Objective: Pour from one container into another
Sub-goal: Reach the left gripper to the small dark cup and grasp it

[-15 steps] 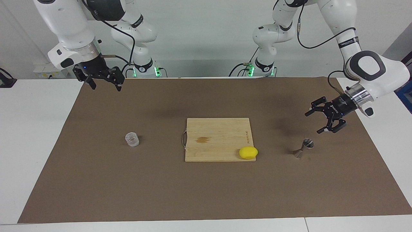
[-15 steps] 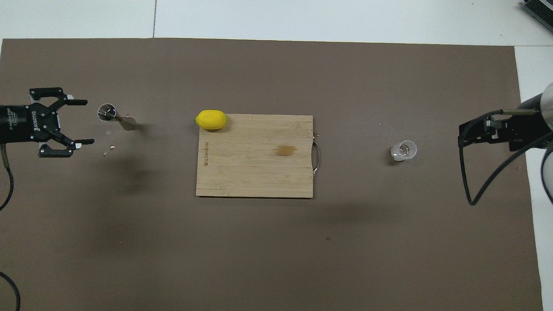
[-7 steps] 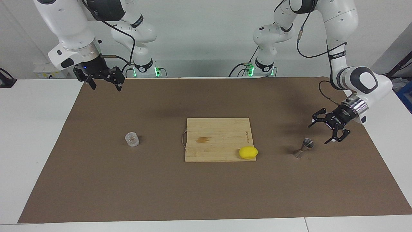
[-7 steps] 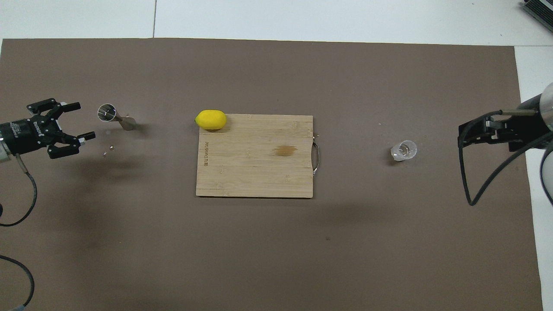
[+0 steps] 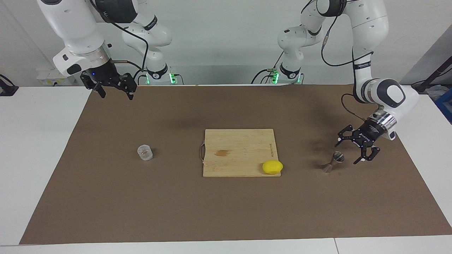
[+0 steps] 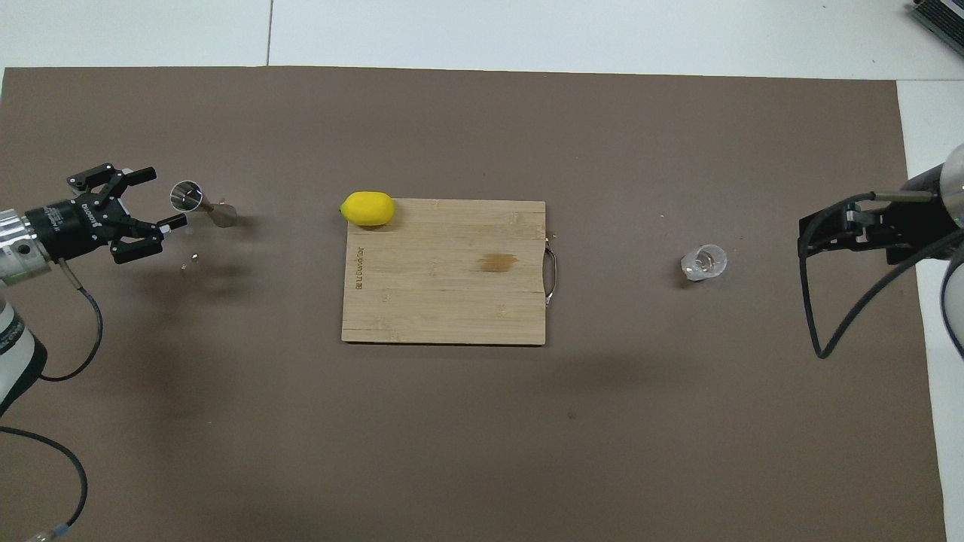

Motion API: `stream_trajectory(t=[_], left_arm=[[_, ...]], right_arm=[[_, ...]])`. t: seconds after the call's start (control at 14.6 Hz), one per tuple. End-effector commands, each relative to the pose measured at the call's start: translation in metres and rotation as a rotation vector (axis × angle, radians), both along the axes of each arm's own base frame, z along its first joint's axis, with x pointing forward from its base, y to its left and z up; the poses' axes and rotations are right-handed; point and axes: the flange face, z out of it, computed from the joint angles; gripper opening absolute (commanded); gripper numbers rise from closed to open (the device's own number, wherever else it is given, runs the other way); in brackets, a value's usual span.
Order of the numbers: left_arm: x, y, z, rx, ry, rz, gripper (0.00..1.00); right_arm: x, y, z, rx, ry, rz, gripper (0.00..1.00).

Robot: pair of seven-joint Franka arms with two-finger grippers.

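1. The left gripper [image 5: 349, 151], fingers spread wide and holding nothing, hangs low just beside the small shiny steel hourglass-shaped jigger [image 5: 333, 162], which stands upright on the brown mat [image 5: 226, 211] toward the left arm's end of the table. The side-on, near-level approach looks chosen to take the jigger by its narrow waist and keep it upright.

2. The jigger sits free between the gripper and the wooden cutting board [image 5: 240, 141]; no finger touches it yet.

3. The small, squat clear round cup [image 5: 145, 152] stands alone on the mat toward the right arm's end, well apart from the jigger. The two vessels are set at opposite ends, apparently so that each arm can take the one on its own side.

4. The right gripper [image 5: 114, 92], also spread and empty, waits raised over the right arm's end of the mat, well apart from the cup.

5. A yellow lemon [image 5: 272, 167] rests on the board's corner nearest the jigger, overhanging its edge; it plays no evident part in the pour.

6. Judged from this layout, pouring has not begun: neither vessel is lifted, and the two must first be brought together.
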Motion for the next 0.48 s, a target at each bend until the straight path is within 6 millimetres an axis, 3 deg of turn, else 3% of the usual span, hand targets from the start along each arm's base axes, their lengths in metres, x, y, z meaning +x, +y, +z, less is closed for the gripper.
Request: stream_trajectory(t=[0.0,0.21,0.41], left_arm=[[0.0021,-0.0147,-0.0100,0.012,-0.004,0.024,1.00],[0.0016,-0.0194,-0.0143,0.022,0.003,0.032,1.00],[0.0007,-0.0193,-0.0156,0.023,0.006,0.034,0.93]], right_arm=[[-0.0064,-0.0003,0.0003,0.007,-0.001,0.014,1.00],[-0.0068,0.0005,0.0001,0.006,0.002,0.016,1.00],[-0.0064,-0.0011,0.0003,0.007,-0.001,0.013,1.00]])
